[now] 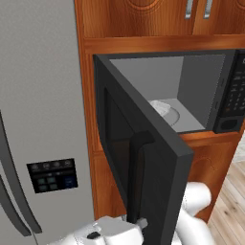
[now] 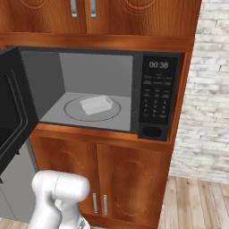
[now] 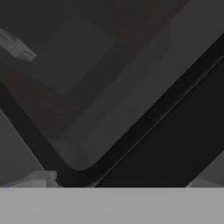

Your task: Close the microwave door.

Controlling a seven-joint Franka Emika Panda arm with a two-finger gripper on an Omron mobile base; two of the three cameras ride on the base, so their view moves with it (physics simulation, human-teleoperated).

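The microwave door (image 1: 158,158) stands wide open, swung out toward me, its vertical black bar handle (image 1: 138,162) on the outer face. In the right base view the door (image 2: 12,112) hangs at the left edge. The microwave (image 2: 134,58) shows its light grey interior and glass turntable (image 2: 71,114). My white hand (image 1: 112,230) sits low against the door's outer face, at the lower part of the handle. The hand view is pressed close to the door's dark window (image 3: 87,78) and its rounded corner. My gripper (image 3: 119,183) looks open, with two pale tips far apart at the bottom and the black handle between them.
A white rectangular container (image 2: 96,104) lies on the turntable. The black keypad panel (image 2: 156,91) is right of the cavity. A grey fridge (image 1: 38,95) with a small display (image 1: 51,175) stands close on the left. Wooden cabinets (image 2: 129,179) are below, and a brick wall (image 2: 210,89) is on the right.
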